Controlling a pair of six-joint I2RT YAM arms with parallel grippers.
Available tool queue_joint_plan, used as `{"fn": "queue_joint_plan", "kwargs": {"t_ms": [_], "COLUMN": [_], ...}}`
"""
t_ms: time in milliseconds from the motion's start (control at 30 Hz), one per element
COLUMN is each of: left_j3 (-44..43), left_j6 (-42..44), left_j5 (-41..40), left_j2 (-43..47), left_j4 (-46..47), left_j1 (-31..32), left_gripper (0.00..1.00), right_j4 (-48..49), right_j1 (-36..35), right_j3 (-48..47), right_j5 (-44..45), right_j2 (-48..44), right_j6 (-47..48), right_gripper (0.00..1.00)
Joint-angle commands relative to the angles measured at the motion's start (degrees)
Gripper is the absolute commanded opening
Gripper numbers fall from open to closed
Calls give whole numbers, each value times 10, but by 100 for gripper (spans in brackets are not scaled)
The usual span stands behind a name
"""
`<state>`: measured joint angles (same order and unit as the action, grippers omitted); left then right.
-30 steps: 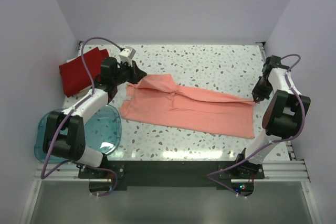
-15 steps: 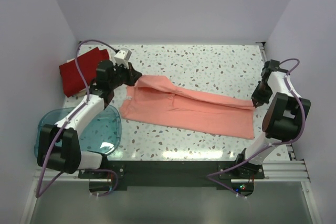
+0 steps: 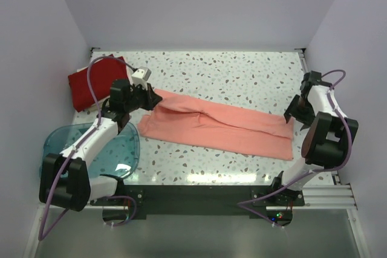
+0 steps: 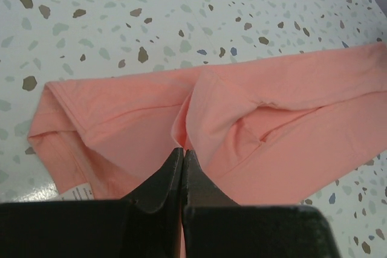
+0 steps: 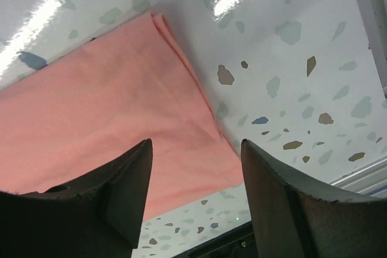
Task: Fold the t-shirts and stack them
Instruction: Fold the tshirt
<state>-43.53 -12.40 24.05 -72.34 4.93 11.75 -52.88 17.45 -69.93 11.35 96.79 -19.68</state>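
The salmon-pink t-shirt (image 3: 224, 126) lies as a long band across the tabletop's middle. The left gripper (image 4: 182, 155) has its jaws clamped on a raised fold near the shirt's left end, probably to lay it over. The right gripper (image 5: 193, 149) hangs over the end by the right edge, jaws apart and holding nothing.

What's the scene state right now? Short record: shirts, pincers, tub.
salmon-pink shirt: lies in a long band across the table, with a ridge of cloth raised near its left end
left pincer: shut on that ridge
right pincer: open over the shirt's right end, holding nothing
red shirt: compact pile at the far left corner, apart from the pink one
blue tub: near left of the table
stack: already begun, red shirt on top
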Motion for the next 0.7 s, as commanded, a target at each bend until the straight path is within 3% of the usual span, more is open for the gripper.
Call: {"fn": "queue_joint_plan", "kwargs": {"t_ms": [0,300,533,667], "left_j3": [19,49,88,107], "left_j6": [5,11,10,-35], "left_j5": [35,31,92,83], "left_j2": [27,63,130,162], "left_j4": [-16,-90,-172,-141], "left_j1": [-1,-1,0,2], "left_gripper": [0,1,30,40], "right_j4": [0,56,91,117], "right_j1": [-15,-96,-255,-328], "right_j3": [-4,2,-42,-116], "right_j5": [16,-40,-63,-102], "right_j2": [-76,-107,-36,26], "right_j6": [-11,-36,-73,-70], "right_gripper": [64,64,64,64]}}
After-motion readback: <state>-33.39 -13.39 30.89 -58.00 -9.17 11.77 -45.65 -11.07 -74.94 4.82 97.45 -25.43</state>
